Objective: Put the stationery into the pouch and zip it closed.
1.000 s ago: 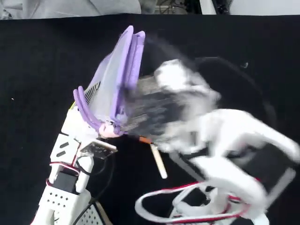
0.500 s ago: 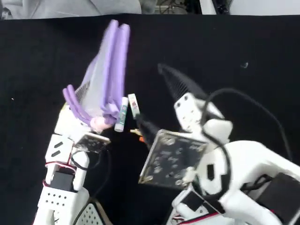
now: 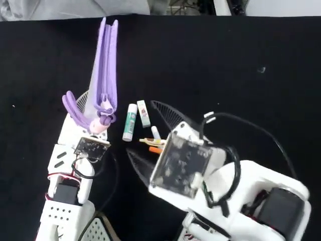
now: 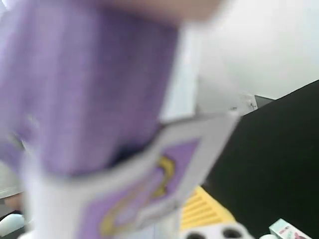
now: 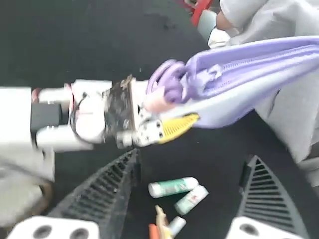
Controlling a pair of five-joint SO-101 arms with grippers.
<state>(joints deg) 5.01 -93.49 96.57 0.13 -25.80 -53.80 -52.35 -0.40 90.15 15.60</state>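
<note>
A purple pouch (image 3: 105, 65) hangs edge-on above the black table, and my left gripper (image 3: 99, 124) is shut on its lower end by the zip loops. In the left wrist view the pouch (image 4: 89, 84) sits right against the camera. On the table beside it lie a green-and-white glue stick (image 3: 129, 122), a small white eraser (image 3: 144, 113), a short white piece (image 3: 155, 132) and an orange pen (image 3: 153, 146). My right gripper (image 3: 140, 126) stands open over these items, its black fingers (image 5: 107, 194) on either side of the glue stick (image 5: 172, 187) and eraser (image 5: 192, 199).
The black table (image 3: 251, 60) stretches wide at the back and right. The right arm's white body and cables (image 3: 241, 191) take up the front right. A grey cloth (image 3: 60, 7) lies past the far edge.
The pouch has swung left and stands more upright. The right arm pulled away from the pouch toward the front, and its gripper now spreads over stationery lying on the table.
</note>
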